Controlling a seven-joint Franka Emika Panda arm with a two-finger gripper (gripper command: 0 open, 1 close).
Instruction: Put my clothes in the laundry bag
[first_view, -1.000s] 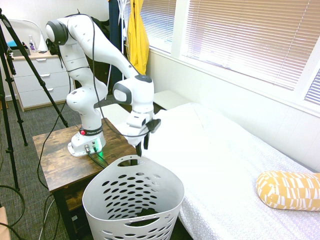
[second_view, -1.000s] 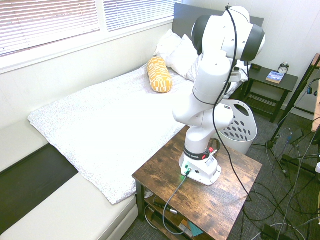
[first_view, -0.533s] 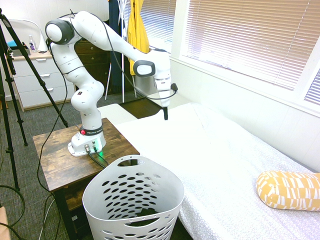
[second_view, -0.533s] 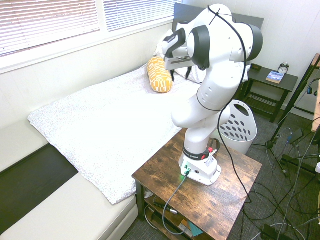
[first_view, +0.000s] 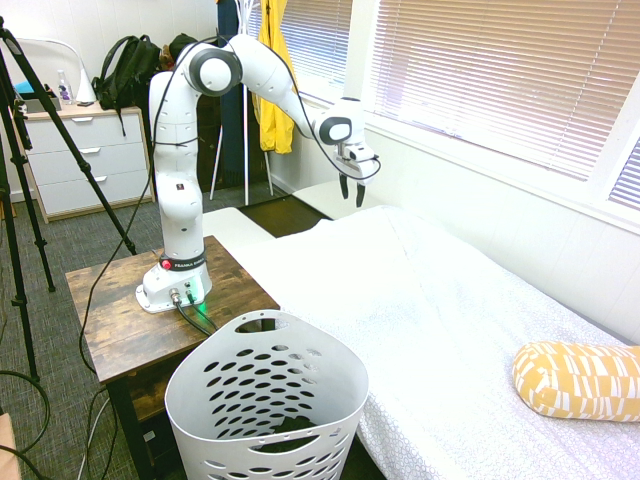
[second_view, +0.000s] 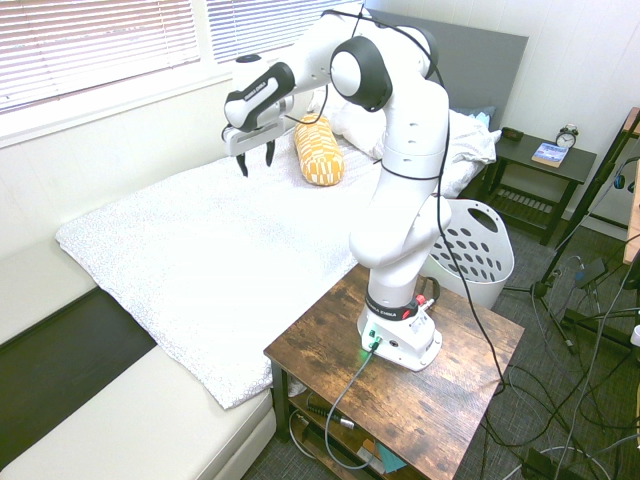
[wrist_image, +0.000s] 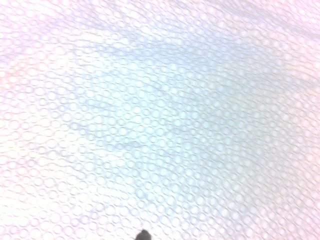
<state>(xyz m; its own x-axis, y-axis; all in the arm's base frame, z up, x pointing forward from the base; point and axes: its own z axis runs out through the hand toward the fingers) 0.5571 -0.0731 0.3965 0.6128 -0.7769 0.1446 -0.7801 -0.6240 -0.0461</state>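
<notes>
The black clothes lie at the bottom of the laundry basket, showing as a dark patch through its open top and the handle slot high on its near wall. The white basket stands upright on the floor, wedged between the wooden side table and the edge of the bed. In the second exterior view the basket appears behind the arm's base, by the far corner of the same table, and its contents cannot be made out.

The gripper is well apart from the basket. It hangs over the far part of the bed near the window wall, pointing down, with its two dark fingers spread and nothing between them. From the other side the gripper is seen above the white bedspread, clear of the fabric. The wrist view is filled with the bedspread and its pattern of small circles.

A yellow patterned bolster pillow lies on the bed toward its head end. A yellow garment hangs on a rack behind the arm, and a black backpack sits by the white dresser.
</notes>
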